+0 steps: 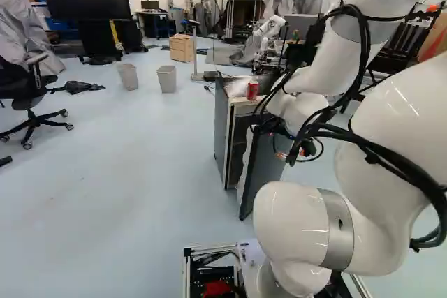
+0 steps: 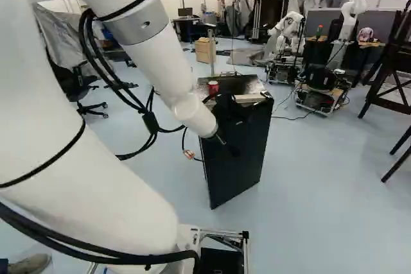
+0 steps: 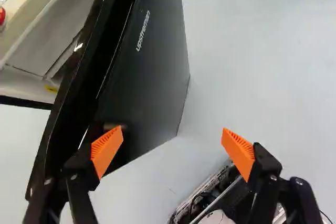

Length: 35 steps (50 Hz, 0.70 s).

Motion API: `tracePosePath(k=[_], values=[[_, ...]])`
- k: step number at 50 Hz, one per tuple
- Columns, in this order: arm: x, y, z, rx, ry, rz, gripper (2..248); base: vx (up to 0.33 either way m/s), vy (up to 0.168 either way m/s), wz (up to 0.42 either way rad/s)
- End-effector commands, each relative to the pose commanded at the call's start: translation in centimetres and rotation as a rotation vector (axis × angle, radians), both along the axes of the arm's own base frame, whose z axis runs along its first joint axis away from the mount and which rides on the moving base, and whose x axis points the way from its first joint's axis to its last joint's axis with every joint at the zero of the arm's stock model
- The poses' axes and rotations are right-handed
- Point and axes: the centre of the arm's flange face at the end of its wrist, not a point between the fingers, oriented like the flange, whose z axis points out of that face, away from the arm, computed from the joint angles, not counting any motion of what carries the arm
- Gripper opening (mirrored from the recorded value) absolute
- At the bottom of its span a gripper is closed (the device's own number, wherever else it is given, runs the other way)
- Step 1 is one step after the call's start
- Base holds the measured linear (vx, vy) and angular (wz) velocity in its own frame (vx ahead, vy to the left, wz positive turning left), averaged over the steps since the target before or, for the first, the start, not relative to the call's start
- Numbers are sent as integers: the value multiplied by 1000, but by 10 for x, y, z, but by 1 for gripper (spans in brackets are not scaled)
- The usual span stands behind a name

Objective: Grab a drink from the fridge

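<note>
- Pale blue floor [image 1: 126, 172] is spreading across a cluttered workshop, where a small fridge [image 1: 221, 130] is standing, its black door [image 3: 160, 72] swinging outward.
- Door and arm [image 2: 151, 43] are hiding much of the fridge's inside; a strip of light interior [image 3: 50, 35] is showing in the wrist view, any contents too obscured to name.
- A red drink can [image 1: 252, 89] is standing on top of the fridge; in the wrist view, the picture's edge is cutting it down to a sliver.
- Two grey bins [image 1: 128, 76] [image 1: 167, 79] are standing near a wooden cabinet [image 1: 181, 47], their depths hard to make out.
- The black gripper [image 1: 306, 149] is hovering by the door, dark against dark and blurring into it in the right base view.
- Its fingers are standing wide apart, one orange pad [image 3: 107, 149] overlapping the door's edge, contact impossible to tell, the other showing against the floor.
- The can is sitting well apart from the gripper, beyond the door.
</note>
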Motion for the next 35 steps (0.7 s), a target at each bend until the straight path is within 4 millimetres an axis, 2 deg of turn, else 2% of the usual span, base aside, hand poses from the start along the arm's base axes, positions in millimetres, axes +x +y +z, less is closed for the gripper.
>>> tracePosePath(k=[22,35], values=[[-2,26,-1,-35,9,152,247,0,0,0],[4,33,0,-50,14,212,247,0,0,0]])
